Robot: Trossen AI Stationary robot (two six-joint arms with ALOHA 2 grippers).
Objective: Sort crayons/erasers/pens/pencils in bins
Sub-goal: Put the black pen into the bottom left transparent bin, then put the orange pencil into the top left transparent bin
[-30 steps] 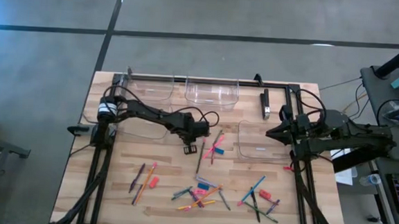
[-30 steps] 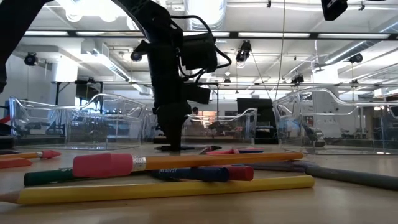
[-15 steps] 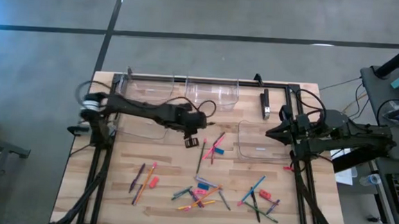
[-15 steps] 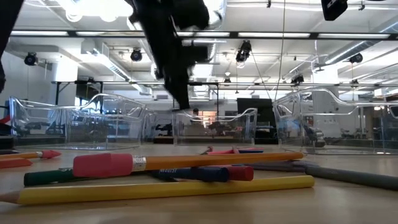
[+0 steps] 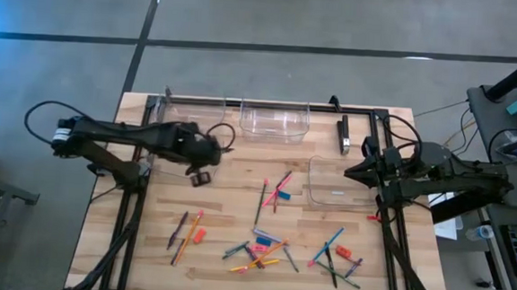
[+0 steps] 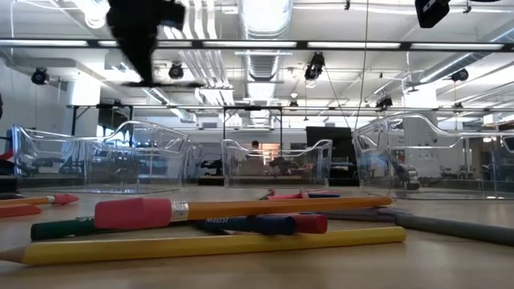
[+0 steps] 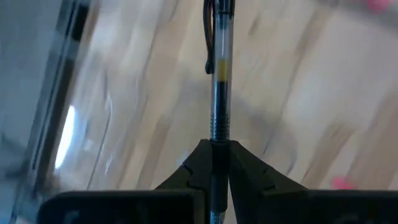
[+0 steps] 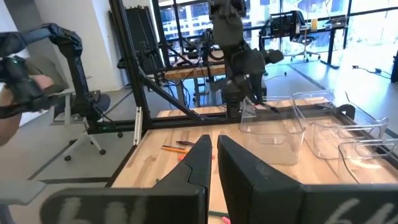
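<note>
The left gripper (image 5: 201,177) is up over the left part of the worktop (image 5: 228,206), above a clear bin (image 5: 185,161) on that side, and its fingers (image 7: 202,165) are clamped on a pen (image 7: 218,74). In the left wrist view the pen is a slim stick with a clear barrel, a dark clip and a yellowish band, poking straight out from between the closed fingers over the clear bin, with the wood showing through it. From table height that gripper hangs high, well clear of the surface.

The right gripper (image 8: 213,162) is parked at the right edge of the worktop by the frame post, fingers pressed together with nothing between them.

Two more bins stand along the far edge, one (image 5: 191,114) behind the left arm and one (image 5: 275,121) toward the middle, and a fourth bin (image 5: 339,183) sits on the right, near the resting arm.

The loose pile is spread across the near half of the worktop: pencils (image 5: 190,235) and a red eraser (image 5: 198,237) on the left, a tangle of crayons (image 5: 262,241) and pencils in the centre, more sticks (image 5: 333,253) on the right. Close to the low camera lies a yellow pencil (image 6: 217,246), with an orange pencil with a pink rubber tip (image 6: 241,209) just behind it.
</note>
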